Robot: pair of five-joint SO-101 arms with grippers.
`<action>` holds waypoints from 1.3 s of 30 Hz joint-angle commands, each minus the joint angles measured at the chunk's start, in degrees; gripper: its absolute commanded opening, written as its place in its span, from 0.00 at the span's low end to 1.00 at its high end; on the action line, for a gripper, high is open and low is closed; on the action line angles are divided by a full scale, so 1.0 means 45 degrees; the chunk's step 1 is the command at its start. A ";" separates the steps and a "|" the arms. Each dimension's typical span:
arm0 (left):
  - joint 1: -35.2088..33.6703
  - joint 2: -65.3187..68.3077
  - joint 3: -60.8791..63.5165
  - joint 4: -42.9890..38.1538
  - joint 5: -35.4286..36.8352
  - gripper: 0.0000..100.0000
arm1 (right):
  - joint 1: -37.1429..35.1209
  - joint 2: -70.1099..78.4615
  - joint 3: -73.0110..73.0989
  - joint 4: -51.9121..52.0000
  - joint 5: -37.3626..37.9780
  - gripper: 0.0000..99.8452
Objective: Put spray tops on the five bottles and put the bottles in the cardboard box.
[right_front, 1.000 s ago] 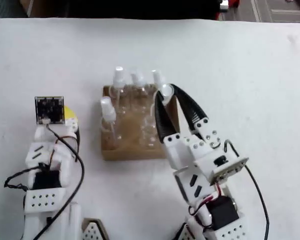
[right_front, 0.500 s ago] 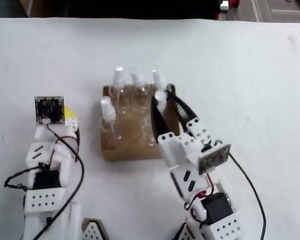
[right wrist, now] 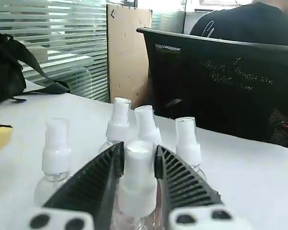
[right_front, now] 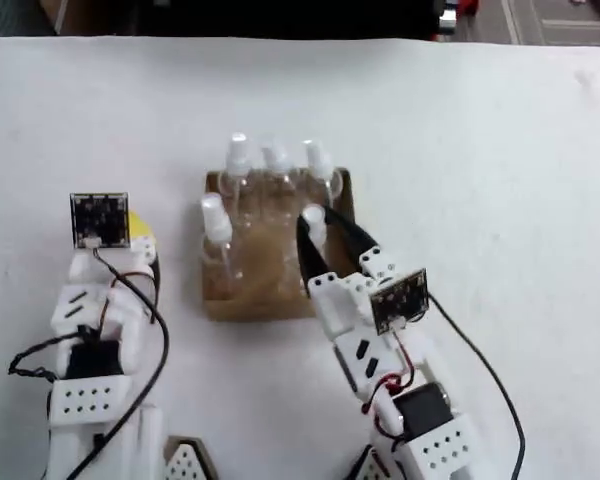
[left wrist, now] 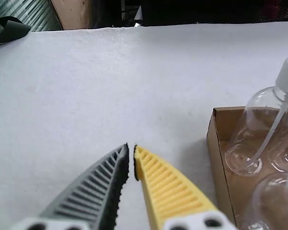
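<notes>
Care: right pincer, clamped on the last spray top, should lower its bottle upright into the cardboard box; left pincer sits closed.

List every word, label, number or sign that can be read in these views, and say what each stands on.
No text can be read.
The bottles and the cardboard box show no print.
The brown board behind the table has a faint mark in its top corner, too blurred to read.

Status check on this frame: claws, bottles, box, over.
Right claw shut on fifth bottle, at cardboard box's right side. Left claw shut, empty, beside box. Four capped bottles inside, crowding close.
</notes>
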 commanded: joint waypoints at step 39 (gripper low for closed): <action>0.0010 -0.0283 -0.0215 -0.0371 0.0098 0.02 | 0.3136 -0.1807 -0.3731 0.2022 -0.3477 0.22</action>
